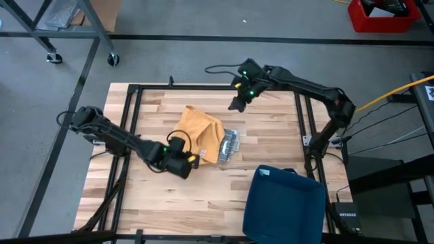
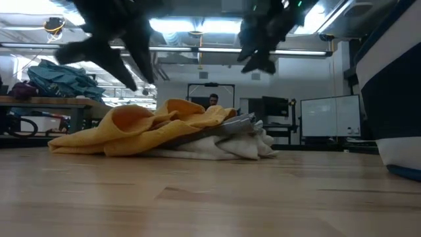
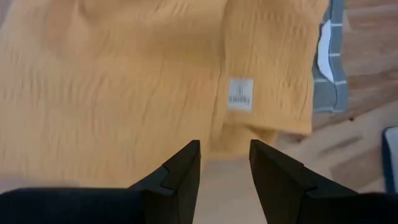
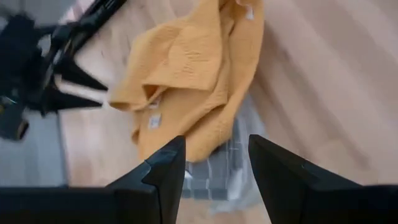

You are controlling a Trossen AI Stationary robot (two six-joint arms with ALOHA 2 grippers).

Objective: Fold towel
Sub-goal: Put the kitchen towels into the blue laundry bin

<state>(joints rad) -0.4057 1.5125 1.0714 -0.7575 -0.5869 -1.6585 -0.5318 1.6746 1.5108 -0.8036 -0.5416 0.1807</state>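
On the wooden table (image 1: 264, 135), near its middle, a yellow towel (image 1: 199, 131) is lying crumpled in a loose heap, not folded. It is resting partly over a grey-and-white cloth (image 1: 230, 146), which is sticking out from under its edge on the side nearer the right arm. From the low view the towel (image 2: 148, 125) is humping up in soft ridges, with the paler cloth (image 2: 230, 145) showing beneath it.

The left gripper (image 1: 192, 160) is hovering just beside the towel's near edge, low over the table, with its arm reaching in from the table's left side. In the left wrist view its fingers (image 3: 180, 171) are standing apart, holding nothing, and they are pointing at the towel (image 3: 124, 81) close to a small square label (image 3: 240, 94) sewn on the fabric; bare wood is showing between the fingertips.

The right gripper (image 1: 237, 104) is hanging above the table beyond the towel's far edge, clear of the fabric. Its fingers (image 4: 163, 171) are likewise spread and empty, looking down on the towel (image 4: 199, 81) and the grey cloth (image 4: 217, 168) below.

A blue bin (image 1: 285, 203) is sitting at the table's near right corner, well apart from the towel.
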